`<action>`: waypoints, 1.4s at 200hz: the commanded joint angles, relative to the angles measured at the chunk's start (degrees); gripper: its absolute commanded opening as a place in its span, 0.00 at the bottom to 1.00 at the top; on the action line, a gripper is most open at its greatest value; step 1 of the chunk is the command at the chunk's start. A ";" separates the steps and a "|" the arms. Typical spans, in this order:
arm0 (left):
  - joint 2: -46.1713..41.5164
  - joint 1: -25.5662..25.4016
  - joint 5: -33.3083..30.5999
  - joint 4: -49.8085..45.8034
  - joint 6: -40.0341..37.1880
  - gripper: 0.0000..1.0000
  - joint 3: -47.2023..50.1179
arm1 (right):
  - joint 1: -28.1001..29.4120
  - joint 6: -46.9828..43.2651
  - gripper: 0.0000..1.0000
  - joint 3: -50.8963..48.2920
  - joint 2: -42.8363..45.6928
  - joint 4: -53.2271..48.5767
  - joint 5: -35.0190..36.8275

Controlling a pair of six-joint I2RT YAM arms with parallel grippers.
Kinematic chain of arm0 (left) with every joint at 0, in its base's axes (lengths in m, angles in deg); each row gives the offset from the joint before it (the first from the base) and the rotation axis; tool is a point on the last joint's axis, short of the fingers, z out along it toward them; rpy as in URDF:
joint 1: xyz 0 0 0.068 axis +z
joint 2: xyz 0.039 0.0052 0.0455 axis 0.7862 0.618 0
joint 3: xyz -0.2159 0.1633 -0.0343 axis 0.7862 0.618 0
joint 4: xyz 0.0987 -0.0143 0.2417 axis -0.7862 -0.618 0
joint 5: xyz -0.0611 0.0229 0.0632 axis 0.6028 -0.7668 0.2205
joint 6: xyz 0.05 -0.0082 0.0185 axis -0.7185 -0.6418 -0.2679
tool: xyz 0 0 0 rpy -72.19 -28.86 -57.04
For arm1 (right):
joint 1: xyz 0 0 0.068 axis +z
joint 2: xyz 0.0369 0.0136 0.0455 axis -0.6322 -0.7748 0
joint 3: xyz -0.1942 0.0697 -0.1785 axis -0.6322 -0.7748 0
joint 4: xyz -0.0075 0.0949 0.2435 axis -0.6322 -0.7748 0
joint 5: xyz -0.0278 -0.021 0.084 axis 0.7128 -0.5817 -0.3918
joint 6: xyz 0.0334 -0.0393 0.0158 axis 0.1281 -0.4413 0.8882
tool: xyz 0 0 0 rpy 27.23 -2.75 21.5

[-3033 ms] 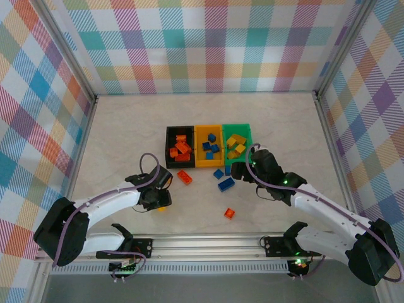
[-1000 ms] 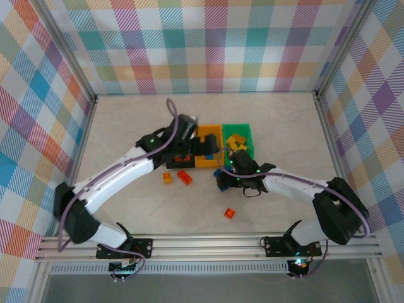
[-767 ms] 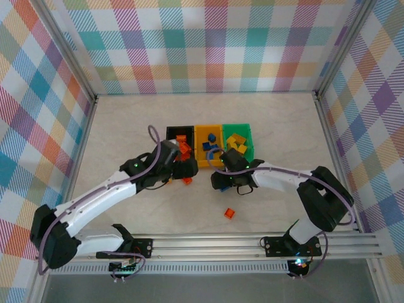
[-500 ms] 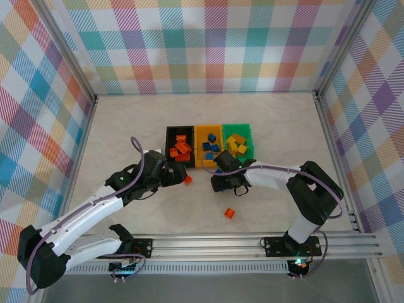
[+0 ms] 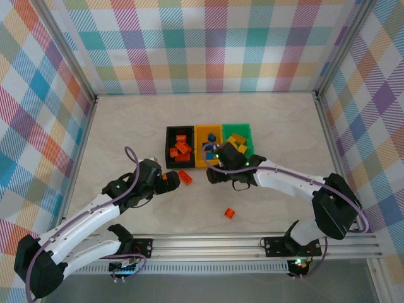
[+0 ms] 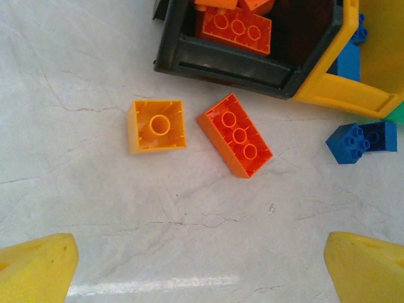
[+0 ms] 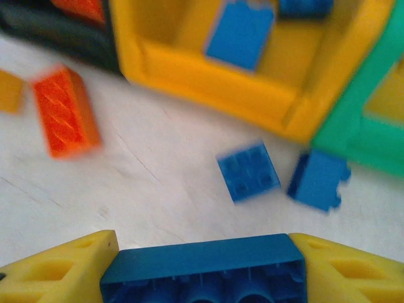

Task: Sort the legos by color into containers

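Observation:
My right gripper [image 7: 203, 271] is shut on a long blue lego [image 7: 202, 262], hovering just in front of the yellow-orange bin [image 7: 214, 85], which holds blue legos. Two more blue legos [image 7: 248, 170] lie on the table by the green bin [image 7: 353, 129]. My left gripper [image 6: 202, 271] is open over bare table, its yellow fingertips [image 6: 35, 271] wide apart. Ahead of it lie a small orange square lego [image 6: 156, 126] and an orange-red lego [image 6: 235, 144], in front of the black bin [image 6: 252, 63] of orange legos. From above, the left gripper [image 5: 165, 183] and right gripper [image 5: 214, 172] flank the orange-red lego [image 5: 185, 177].
The three bins stand side by side mid-table: black [image 5: 169, 146], yellow-orange [image 5: 199, 151], green [image 5: 247, 136]. A lone orange lego [image 5: 230, 213] lies nearer the front rail. Checked walls enclose the table, with open surface left, right and behind the bins.
My left arm has drawn back from over the bins to the table in front of the black bin. My right gripper has shifted towards the yellow-orange bin's front.

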 commanded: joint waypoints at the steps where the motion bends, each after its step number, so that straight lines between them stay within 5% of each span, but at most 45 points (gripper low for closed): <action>1: -2.33 0.65 0.72 0.50 1.90 1.00 2.00 | -1.32 -1.43 0.61 7.09 -2.89 -0.88 -0.25; 80: -7.40 0.74 1.60 -2.92 2.98 1.00 3.18 | -6.98 -0.04 0.63 30.15 -23.74 -5.16 5.18; 134: -8.60 0.74 2.11 -3.17 2.89 1.00 2.83 | -7.56 -0.20 0.87 33.65 -24.84 -7.23 5.34; 190: -8.16 0.82 2.33 -3.40 1.55 1.00 0.75 | -6.56 0.67 0.87 19.77 -10.90 -5.76 1.58; 243: -7.74 1.31 2.69 -2.12 1.25 1.00 0.68 | 1.41 3.62 0.85 -1.48 5.48 -11.01 -2.01; 280: -5.82 1.79 3.64 -1.21 0.72 1.00 1.04 | 7.44 6.94 0.84 -10.87 9.06 -15.65 -5.37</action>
